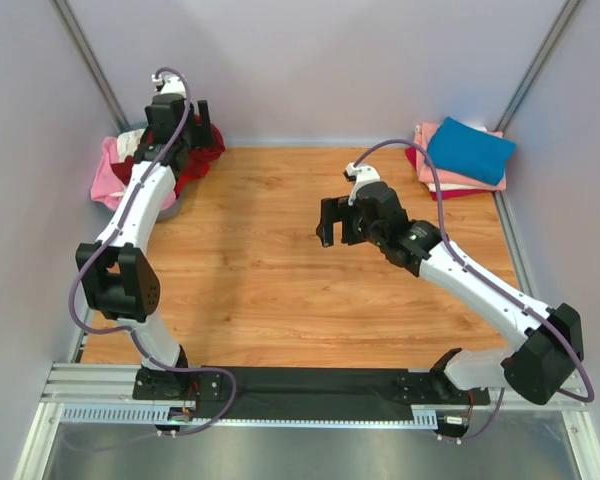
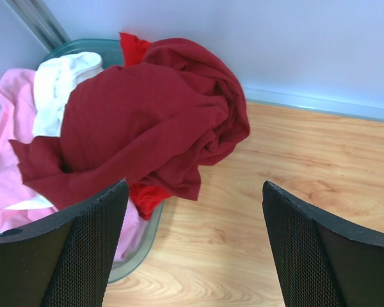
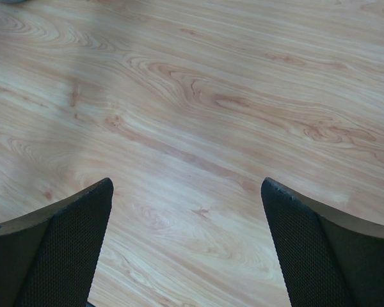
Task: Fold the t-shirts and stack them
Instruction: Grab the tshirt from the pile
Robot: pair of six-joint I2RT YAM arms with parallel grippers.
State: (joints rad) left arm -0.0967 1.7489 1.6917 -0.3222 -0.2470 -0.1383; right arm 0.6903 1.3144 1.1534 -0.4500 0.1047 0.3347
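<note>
A dark maroon t-shirt (image 2: 147,121) lies crumpled on top of a pile in a grey-green basket (image 2: 136,246) at the back left, spilling over its rim. Under it are a white shirt (image 2: 61,83), a pink shirt (image 2: 3,160) and a bright red shirt (image 2: 146,198). In the top view the pile (image 1: 195,160) sits below my left gripper (image 1: 180,115), which is open and empty above it. At the back right a folded teal-blue shirt (image 1: 470,150) tops a stack of folded pink, white and red shirts (image 1: 445,182). My right gripper (image 1: 342,220) is open and empty over the bare table middle.
Grey walls close the table at the back and both sides. The wooden tabletop (image 1: 270,270) shows bare wood between the basket and the stack. A black and aluminium rail (image 1: 310,385) with the arm bases runs along the near edge.
</note>
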